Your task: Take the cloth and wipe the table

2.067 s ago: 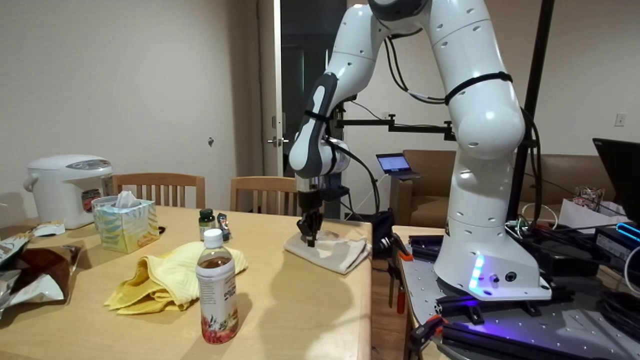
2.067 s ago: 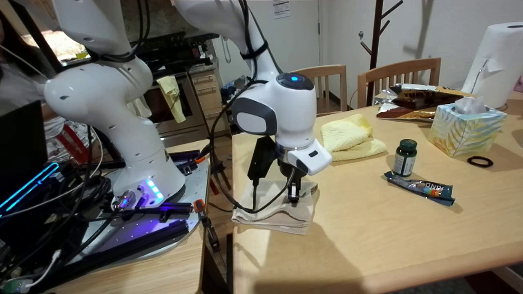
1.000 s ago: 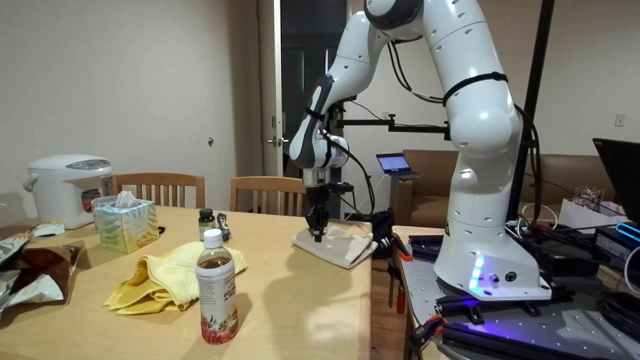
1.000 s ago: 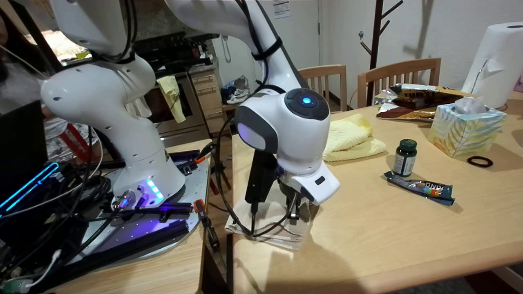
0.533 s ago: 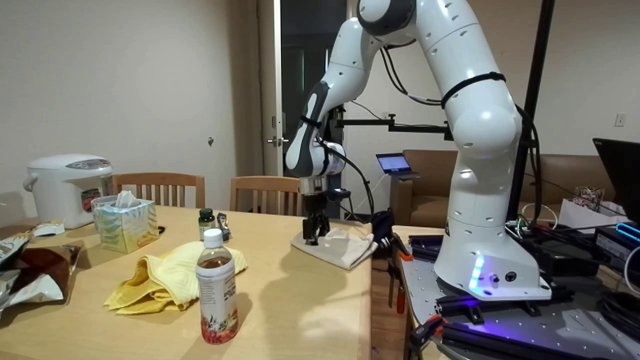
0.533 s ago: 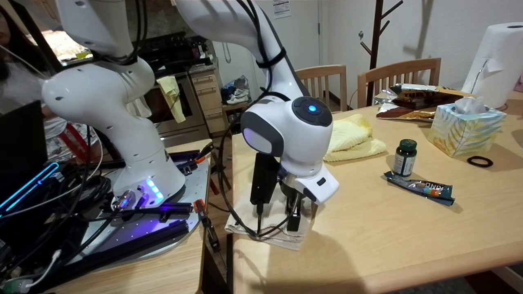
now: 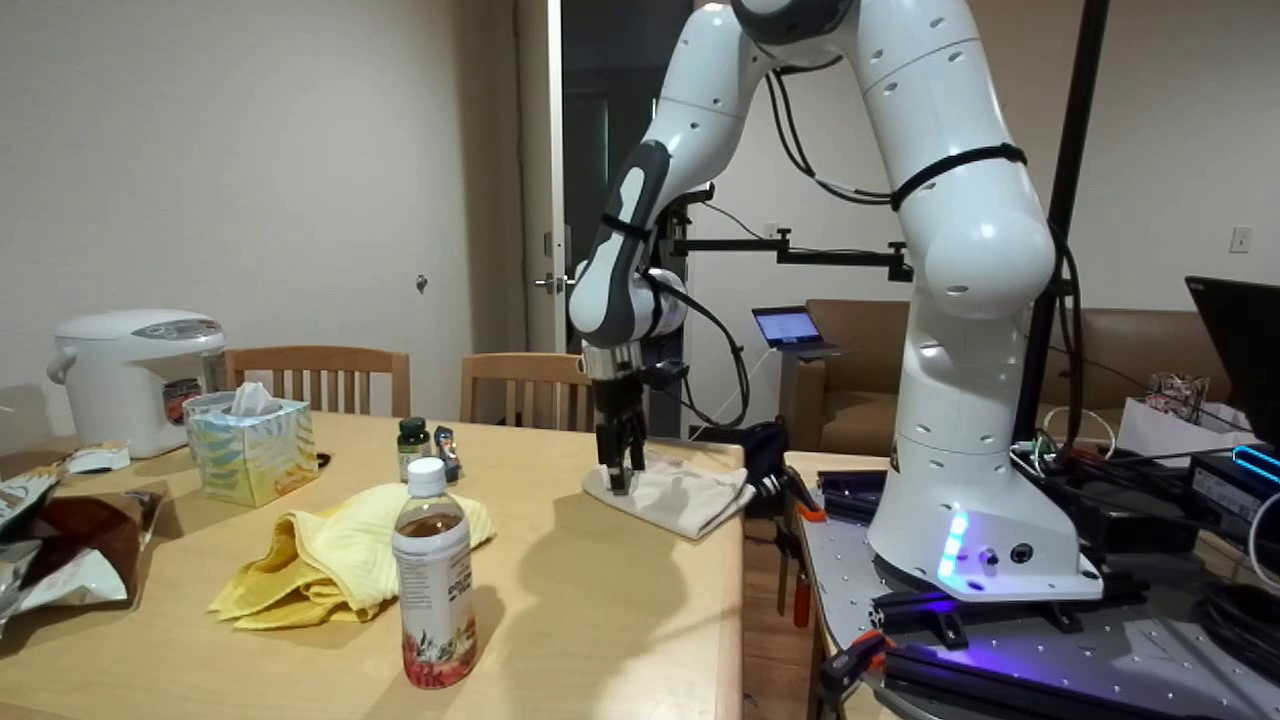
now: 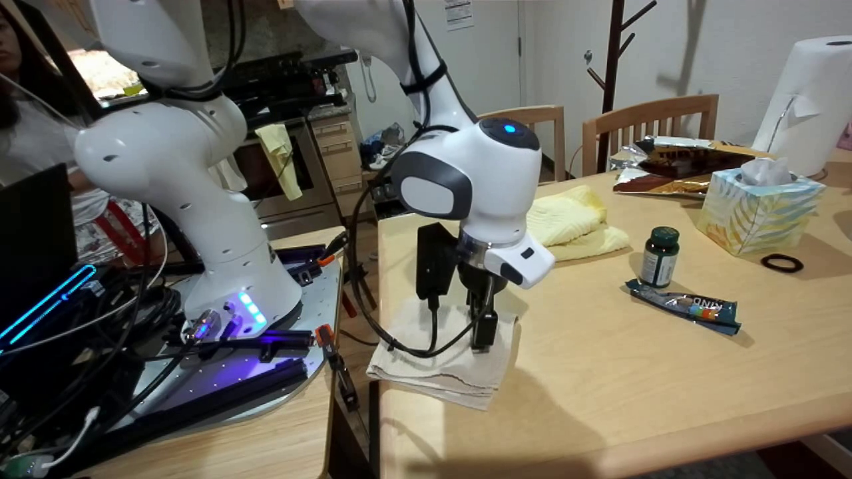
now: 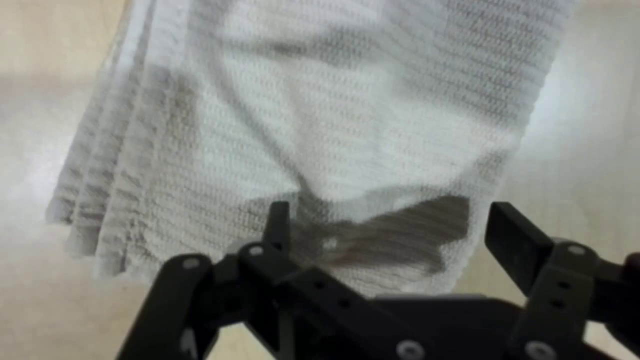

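Low in the wrist view, the pincer (image 9: 390, 215) gripped nothing: its fingers (image 9: 515, 245) were spread well apart, the left-hand tip seen over the off-white cloth (image 9: 350, 125), the right-hand one just beyond the cloth's border; whether either touched anything could not be told. The cloth filled the upper middle of that frame, folded in several layers that showed along its left side, with a raised crease and a shadowed hollow between the fingers. It would probably prove light, soft and limp, neither fragile nor slippery, though apt to give up only its top layer; the raised crease looked the best hold, pinched low enough to catch the layers beneath. At lower centre of an exterior view it lay on the worktop (image 8: 632, 372), one corner seeming to reach past the edge, and no wiping appeared under way. Farther out, left of centre in an exterior view, a yellow cloth (image 7: 345, 550) lay heaped partly behind a bottle (image 7: 437, 590); at upper right in an exterior view, well apart from the pincer, stood a tissue box (image 8: 759, 213).
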Action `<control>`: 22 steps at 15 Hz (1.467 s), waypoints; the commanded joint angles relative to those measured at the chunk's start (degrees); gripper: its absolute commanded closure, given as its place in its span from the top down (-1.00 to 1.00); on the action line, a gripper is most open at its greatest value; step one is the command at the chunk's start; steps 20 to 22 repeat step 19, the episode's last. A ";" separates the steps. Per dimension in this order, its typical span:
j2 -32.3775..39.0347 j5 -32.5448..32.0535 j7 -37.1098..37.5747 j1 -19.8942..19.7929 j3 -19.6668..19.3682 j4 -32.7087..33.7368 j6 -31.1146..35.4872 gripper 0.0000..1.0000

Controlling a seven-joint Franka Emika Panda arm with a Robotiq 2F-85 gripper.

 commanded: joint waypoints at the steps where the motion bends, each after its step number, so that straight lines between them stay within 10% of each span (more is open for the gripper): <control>1: -8.36 -1.86 1.44 1.66 -0.17 -5.85 2.04 1.00; 22: -23.08 -0.24 -1.75 10.89 -0.12 -11.62 -10.16 1.00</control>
